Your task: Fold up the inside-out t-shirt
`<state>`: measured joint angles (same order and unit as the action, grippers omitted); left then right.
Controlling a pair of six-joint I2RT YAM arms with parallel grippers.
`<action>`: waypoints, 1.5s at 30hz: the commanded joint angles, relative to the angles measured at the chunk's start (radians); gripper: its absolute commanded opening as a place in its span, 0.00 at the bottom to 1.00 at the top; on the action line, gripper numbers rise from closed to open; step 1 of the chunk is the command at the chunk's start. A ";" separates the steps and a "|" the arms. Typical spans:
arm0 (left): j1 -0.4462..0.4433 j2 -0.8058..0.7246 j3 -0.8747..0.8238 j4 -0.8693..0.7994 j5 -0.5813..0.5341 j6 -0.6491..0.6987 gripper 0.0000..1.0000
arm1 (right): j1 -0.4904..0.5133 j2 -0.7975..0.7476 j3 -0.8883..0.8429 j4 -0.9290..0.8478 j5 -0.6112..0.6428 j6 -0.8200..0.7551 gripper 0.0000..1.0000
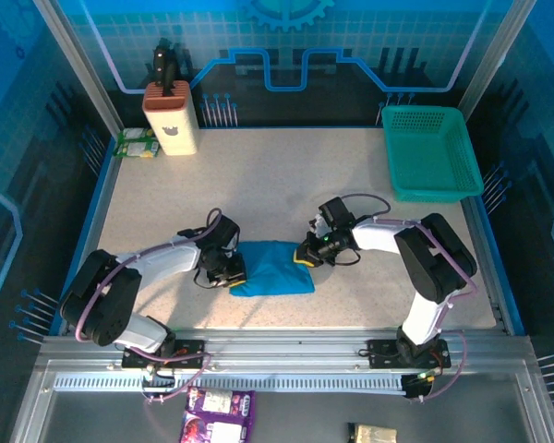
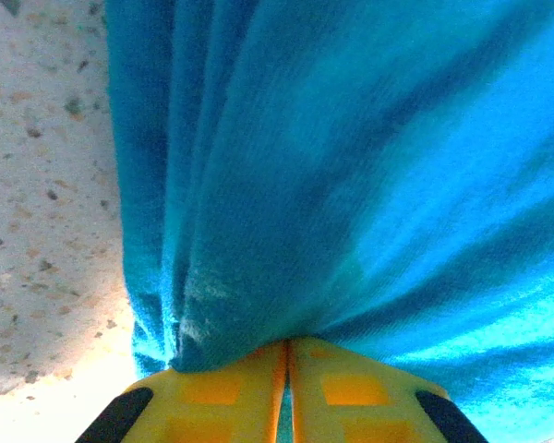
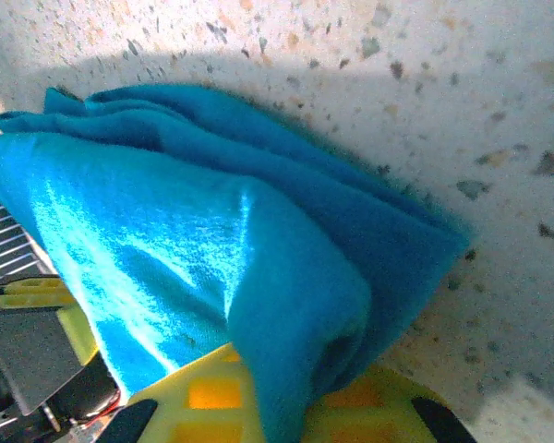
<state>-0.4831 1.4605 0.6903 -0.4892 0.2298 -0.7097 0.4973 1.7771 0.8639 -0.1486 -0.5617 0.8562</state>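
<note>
The inside-out t-shirt [image 1: 272, 268] is seen folded into a small, fairly flat blue rectangle on the speckled table [image 1: 286, 175], well apart from the teal mesh basket [image 1: 423, 110], nearer the arm bases than the basket and to its left. The rectangle is flanked by both arms: the left gripper [image 1: 233, 274] is set against the edge of the cloth farther from the basket, and the right gripper [image 1: 305, 257] against the edge closer to the basket.

In the left wrist view, the t-shirt [image 2: 351, 166] is drawn into tight pleats that run down into the left gripper [image 2: 286, 369]. Its yellow fingers [image 2: 222, 388] are pressed together on the gathered fabric, with only a thin sliver between them (a trace of blue shows in that slit).

In the right wrist view, several stacked layers of the t-shirt [image 3: 212, 240] are seen, and a thick fold is pinched in the right gripper [image 3: 277, 397], whose jaws are closed on it. One yellow finger [image 3: 212, 392] is partly draped by the cloth.

A tan knife block [image 1: 171, 120] stands far to the left of the basket, along the same far edge.
</note>
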 commanded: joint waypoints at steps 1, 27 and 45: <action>0.008 0.031 -0.077 -0.143 -0.099 -0.028 0.15 | -0.014 0.055 -0.031 0.027 -0.001 -0.013 0.11; 0.070 0.165 0.172 -0.270 -0.211 0.074 0.20 | 0.070 -0.139 0.009 -0.241 0.169 -0.108 0.53; 0.077 0.228 0.149 -0.303 -0.243 0.082 0.13 | 0.138 -0.045 -0.045 0.001 0.092 0.013 0.45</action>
<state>-0.4198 1.6283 0.8898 -0.7574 0.0727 -0.6445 0.6144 1.6928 0.8429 -0.2672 -0.4099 0.8375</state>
